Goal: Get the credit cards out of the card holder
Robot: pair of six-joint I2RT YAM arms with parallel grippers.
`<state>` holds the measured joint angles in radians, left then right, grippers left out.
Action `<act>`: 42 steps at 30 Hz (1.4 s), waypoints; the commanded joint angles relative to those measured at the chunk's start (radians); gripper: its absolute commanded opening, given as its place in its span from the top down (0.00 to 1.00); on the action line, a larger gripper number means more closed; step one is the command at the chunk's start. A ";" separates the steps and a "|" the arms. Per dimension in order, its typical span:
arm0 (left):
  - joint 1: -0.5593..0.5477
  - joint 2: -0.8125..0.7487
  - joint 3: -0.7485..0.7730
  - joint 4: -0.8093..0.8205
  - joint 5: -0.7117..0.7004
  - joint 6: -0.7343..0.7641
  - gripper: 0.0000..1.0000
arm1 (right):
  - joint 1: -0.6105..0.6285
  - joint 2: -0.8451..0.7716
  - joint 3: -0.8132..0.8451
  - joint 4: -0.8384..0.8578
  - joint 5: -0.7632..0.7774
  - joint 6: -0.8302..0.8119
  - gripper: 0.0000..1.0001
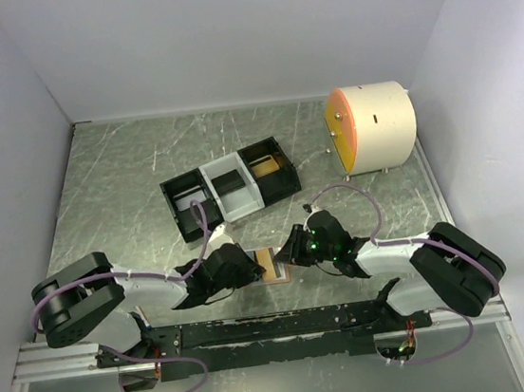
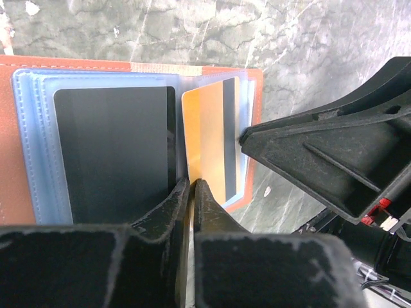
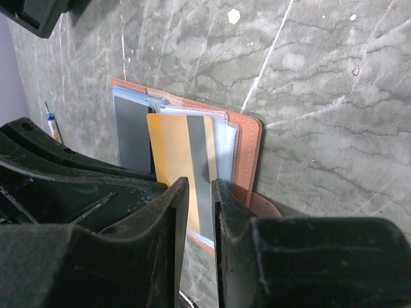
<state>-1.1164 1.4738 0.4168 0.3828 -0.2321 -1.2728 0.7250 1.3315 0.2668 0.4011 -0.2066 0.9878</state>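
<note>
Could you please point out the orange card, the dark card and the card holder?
orange card (image 2: 204, 141): left wrist view, plain face
dark card (image 2: 115, 154): left wrist view, face middle
card holder (image 3: 247, 154): right wrist view, cover edge

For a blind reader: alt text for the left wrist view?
The left gripper pinches an orange striped plastic card at the open salmon-pink folding wallet; a dark grey card sits in its blue pocket. The right gripper touches the wallet's right edge.

Black arms (image 1: 74, 300) and hands (image 2: 191, 181) — white links (image 1: 153, 284), purple cables (image 1: 203, 224), green lights (image 1: 315, 245).
</note>
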 commanded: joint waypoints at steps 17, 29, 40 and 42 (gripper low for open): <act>-0.002 -0.140 0.045 -0.182 -0.018 0.007 0.93 | -0.037 0.021 -0.018 -0.210 -0.004 -0.054 0.76; -0.003 -0.098 0.104 -0.240 -0.006 0.026 0.93 | -0.037 -0.211 0.035 -0.251 -0.042 -0.168 0.70; -0.003 -0.118 0.115 -0.275 -0.015 0.039 0.93 | -0.036 0.002 0.154 -0.258 -0.166 -0.203 0.70; -0.004 -0.120 0.114 -0.273 -0.013 0.040 0.93 | -0.036 0.041 0.150 -0.262 -0.151 -0.183 0.70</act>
<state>-1.1164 1.3685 0.5034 0.1360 -0.2359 -1.2552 0.6930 1.3109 0.4149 0.1513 -0.3466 0.7883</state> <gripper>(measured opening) 0.068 0.298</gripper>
